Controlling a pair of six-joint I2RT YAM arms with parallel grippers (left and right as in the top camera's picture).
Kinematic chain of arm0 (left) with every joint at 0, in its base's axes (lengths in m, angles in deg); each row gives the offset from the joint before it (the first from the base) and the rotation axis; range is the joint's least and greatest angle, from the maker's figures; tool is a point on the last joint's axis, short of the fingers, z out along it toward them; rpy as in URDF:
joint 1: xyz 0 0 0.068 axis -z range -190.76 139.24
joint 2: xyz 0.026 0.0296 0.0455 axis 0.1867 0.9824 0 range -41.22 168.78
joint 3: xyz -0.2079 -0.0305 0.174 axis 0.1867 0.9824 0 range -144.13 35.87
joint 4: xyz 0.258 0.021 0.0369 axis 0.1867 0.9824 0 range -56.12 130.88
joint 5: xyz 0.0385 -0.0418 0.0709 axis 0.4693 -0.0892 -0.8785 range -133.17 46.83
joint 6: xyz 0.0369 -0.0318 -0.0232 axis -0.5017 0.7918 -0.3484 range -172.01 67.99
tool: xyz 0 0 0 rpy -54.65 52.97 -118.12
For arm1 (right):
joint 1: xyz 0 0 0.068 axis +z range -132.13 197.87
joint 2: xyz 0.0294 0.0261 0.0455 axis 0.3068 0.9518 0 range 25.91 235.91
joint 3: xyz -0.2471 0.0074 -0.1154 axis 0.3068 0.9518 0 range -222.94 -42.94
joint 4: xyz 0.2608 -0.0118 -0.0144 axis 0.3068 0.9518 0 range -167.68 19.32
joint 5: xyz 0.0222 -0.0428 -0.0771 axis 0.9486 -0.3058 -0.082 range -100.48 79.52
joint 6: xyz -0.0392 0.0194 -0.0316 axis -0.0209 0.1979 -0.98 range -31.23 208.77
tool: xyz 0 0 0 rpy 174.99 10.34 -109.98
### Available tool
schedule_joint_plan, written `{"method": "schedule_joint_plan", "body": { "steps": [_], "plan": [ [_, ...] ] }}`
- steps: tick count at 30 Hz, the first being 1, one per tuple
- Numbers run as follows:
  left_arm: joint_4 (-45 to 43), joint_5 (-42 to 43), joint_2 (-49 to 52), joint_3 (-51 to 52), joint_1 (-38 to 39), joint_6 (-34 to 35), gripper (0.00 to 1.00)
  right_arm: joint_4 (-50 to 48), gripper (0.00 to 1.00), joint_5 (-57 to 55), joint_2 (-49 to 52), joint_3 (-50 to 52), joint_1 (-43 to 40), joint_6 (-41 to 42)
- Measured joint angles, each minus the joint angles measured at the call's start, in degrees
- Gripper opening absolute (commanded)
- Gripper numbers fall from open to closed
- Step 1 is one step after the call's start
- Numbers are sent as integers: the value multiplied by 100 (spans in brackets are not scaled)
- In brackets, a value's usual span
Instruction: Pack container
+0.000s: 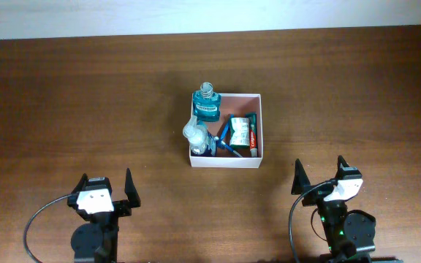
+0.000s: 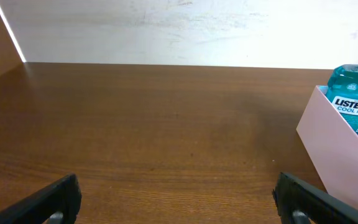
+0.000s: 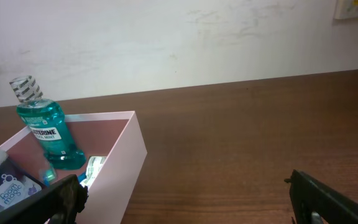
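Both arms are waiting at the near edge of the surface point(image 1: 64, 95), each with its jaws spread wide and nothing between them. The left tool point(image 1: 107, 180) is sitting well to the left of the container point(image 1: 225, 162), and the right tool point(image 1: 319, 169) well to its right.

The container is resting mid-surface and is already carrying toiletries. A teal mouthwash bottle point(image 1: 205, 106) is standing upright in the far left corner. A clear pump bottle point(image 1: 194, 136) is sitting against the left wall, and a green box point(image 1: 240, 129) is lying flat toward the right. Something blue-handled point(image 1: 223, 140) is lying between those two. I am seeing nothing loose on the wood around the container.

So the packing is looking all but done to me, and the step in hand is more checking than fetching. Doing it well means keeping both tools clear of the thin white walls, which are looking light enough to slide at a nudge. If anything is needing a touch, it is the pump bottle, whose top is appearing to poke over the left wall. The left tool is the nearer one for that. It would do best coming down from above rather than sideways, so it is not knocking the mouthwash bottle over.
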Motion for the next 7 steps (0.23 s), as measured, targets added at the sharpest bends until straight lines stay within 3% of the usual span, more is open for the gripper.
{"method": "schedule_joint_plan", "body": {
  "steps": [7],
  "plan": [
    [0, 0, 0, 0, 0, 0, 99, 2, 98, 0, 0, 0, 0, 0]
  ]
}}
